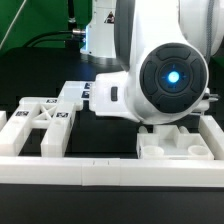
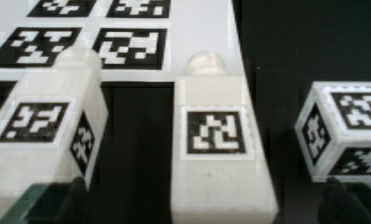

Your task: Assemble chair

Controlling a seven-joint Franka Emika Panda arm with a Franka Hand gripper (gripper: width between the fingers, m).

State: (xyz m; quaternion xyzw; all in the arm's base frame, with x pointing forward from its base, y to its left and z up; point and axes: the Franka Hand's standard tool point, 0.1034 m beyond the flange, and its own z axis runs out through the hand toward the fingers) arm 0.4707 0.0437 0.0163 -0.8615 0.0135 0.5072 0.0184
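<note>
In the wrist view a long white chair part [image 2: 217,135] with a tag and a round peg at its far end lies between my fingers. My gripper [image 2: 203,212] is open and straddles its near end, with dark gaps on both sides. One fingertip [image 2: 54,206] shows at each side. A second long tagged part [image 2: 49,125] lies parallel beside it. A small tagged cube [image 2: 351,128] stands on the other side. In the exterior view the X-braced frame [image 1: 45,125] lies at the left and a notched block [image 1: 175,145] at the right. The arm hides the gripper there.
The marker board [image 2: 93,30] with its tags lies just beyond the long parts. A long low white border rail [image 1: 110,176] runs along the front of the black table. The arm's bulky wrist housing [image 1: 165,80] blocks the middle of the exterior view.
</note>
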